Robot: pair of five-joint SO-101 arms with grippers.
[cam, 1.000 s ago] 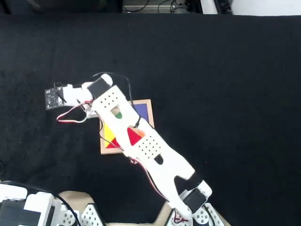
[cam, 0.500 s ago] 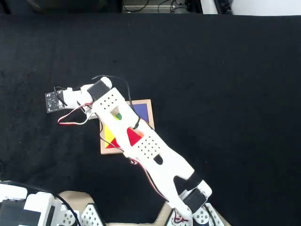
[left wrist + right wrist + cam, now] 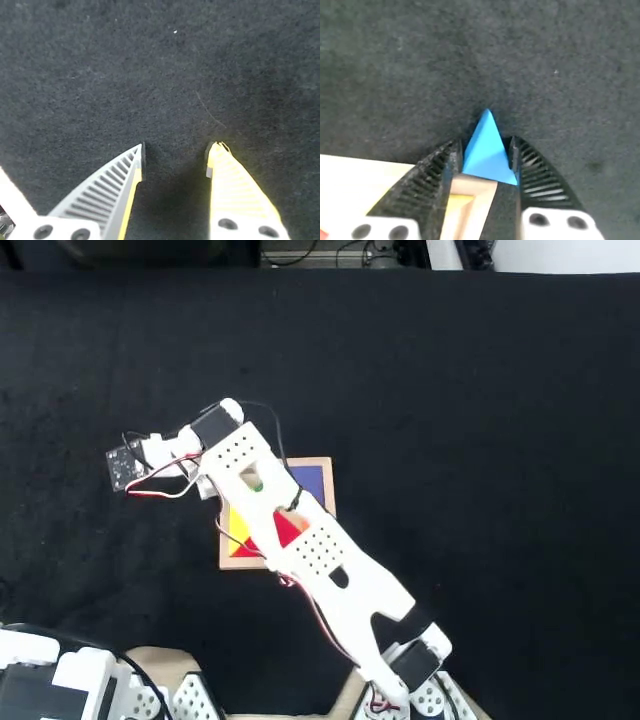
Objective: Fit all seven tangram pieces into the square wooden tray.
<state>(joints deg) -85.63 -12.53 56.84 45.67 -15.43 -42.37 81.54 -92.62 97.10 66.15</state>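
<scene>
Triangle (image 3: 487, 150) is sky-blue, tray (image 3: 370, 172) pale wood (yellow, red, navy pieces (image 3: 308, 480) inside), cloth (image 3: 480, 440) black.

Buried under the right arm (image 3: 315, 555) across the middle: most of the wooden tray (image 3: 328, 472), from its 10 o'clock corner to its 5 o'clock edge. Peeping out: slivers of a yellow piece (image 3: 237, 528), a red piece (image 3: 285, 530) and a dark blue piece (image 3: 308, 480), outlines impossible to trace. Cut off at 7 o'clock: the left arm (image 3: 60, 680). In the right wrist view, unclear: any contact between the pinched blue triangle (image 3: 487, 150) and the cloth (image 3: 545, 60).
</scene>
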